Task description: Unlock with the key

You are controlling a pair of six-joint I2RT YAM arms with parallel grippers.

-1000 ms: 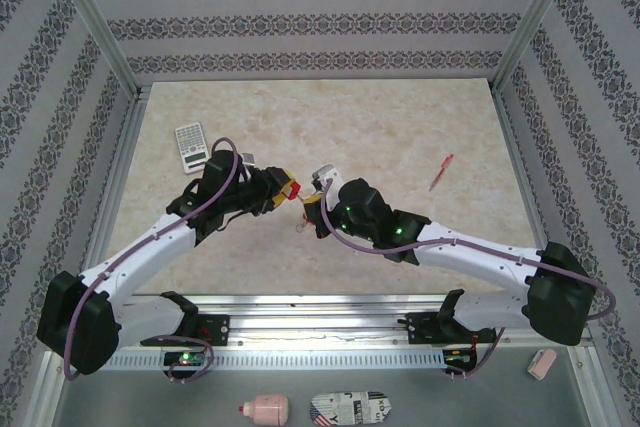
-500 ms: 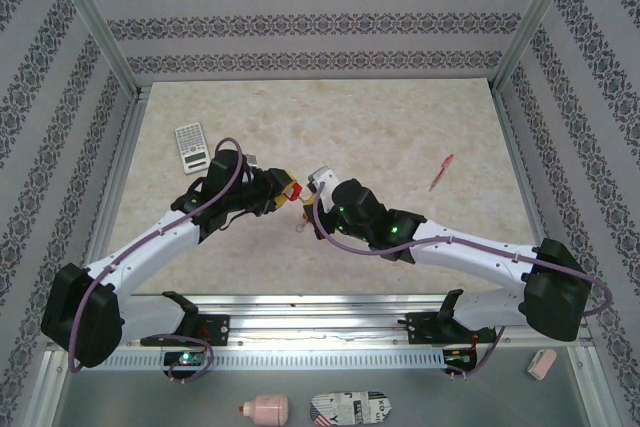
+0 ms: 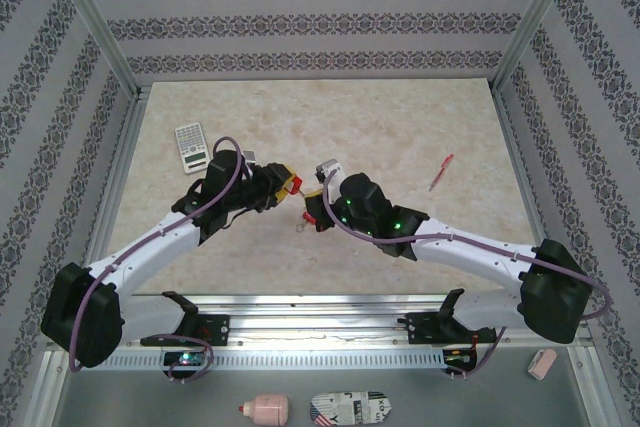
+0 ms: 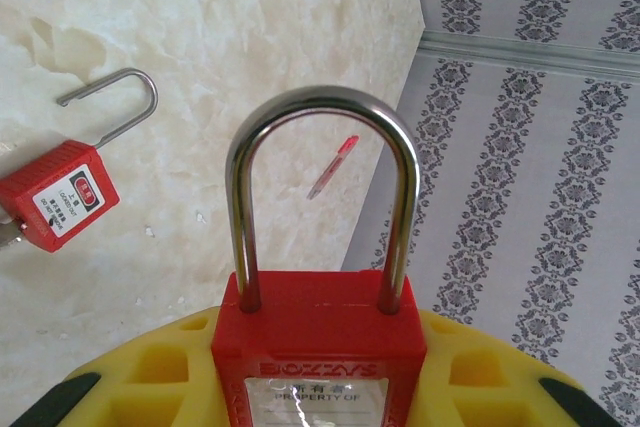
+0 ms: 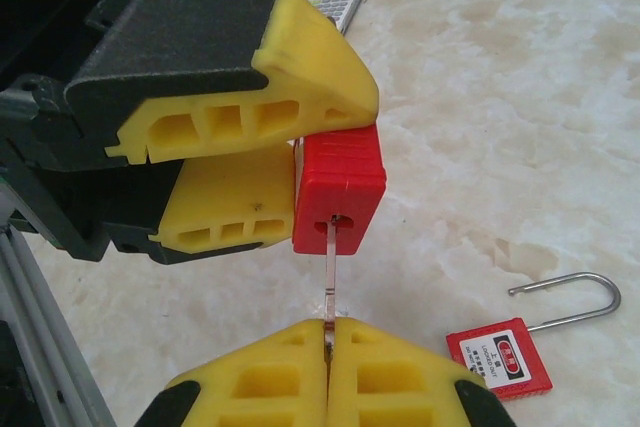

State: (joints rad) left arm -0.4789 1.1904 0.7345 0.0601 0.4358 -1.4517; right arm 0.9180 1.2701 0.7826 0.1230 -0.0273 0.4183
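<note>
Near the middle of the table (image 3: 400, 127) we see the left gripper (image 3: 287, 187) on the left and the right gripper (image 3: 313, 205) just beside it on the right. The lock (image 5: 338, 182) sits between the left fingers. The key (image 5: 329, 277) sits between the right fingers, its tip in the bottom of the lock. The other lock (image 5: 499, 358) lies on the table just before them. The calculator (image 3: 190, 146) lies behind the left arm, and the pen (image 3: 441, 172) lies well apart on the right.
</note>
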